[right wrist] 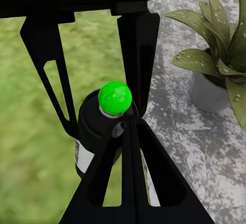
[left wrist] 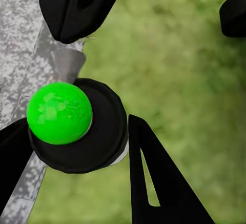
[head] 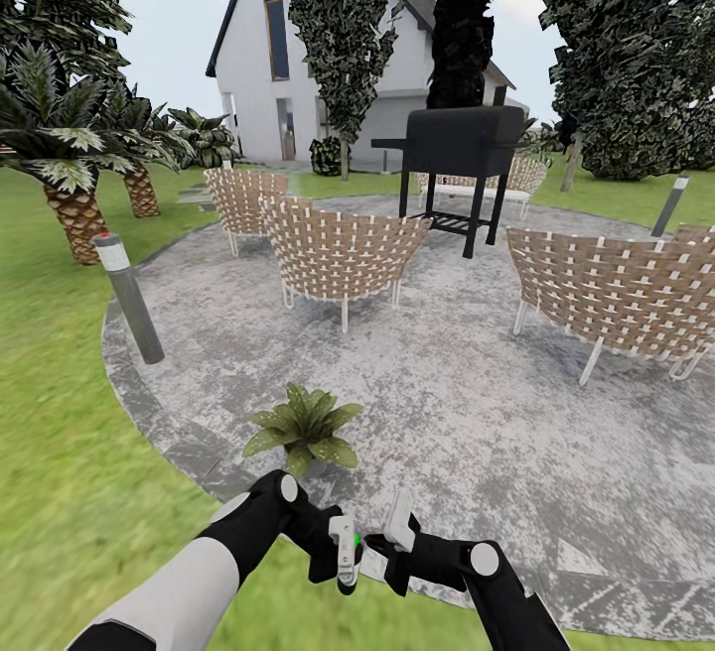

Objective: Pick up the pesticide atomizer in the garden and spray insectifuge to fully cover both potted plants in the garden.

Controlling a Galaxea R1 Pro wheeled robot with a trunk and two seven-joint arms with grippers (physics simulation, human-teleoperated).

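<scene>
Pesticide atomizer, a small dark bottle point(right wrist: 97, 131) carrying a green ball on top, is sitting gripped between the left end effector fingers, while the right end effector is crowding it, grip unclear. Just beyond, the low green-leafed potted plant point(head: 303, 428) is waiting on the grey mottled patio point(head: 477, 403) edge; spraying seems underway, so aiming the nozzle at those leaves comes next.

Grey patio point(head: 477, 413), woven chairs point(head: 343, 252), black grill point(head: 465, 147), white house point(head: 298, 56), seemingly overcast.
</scene>
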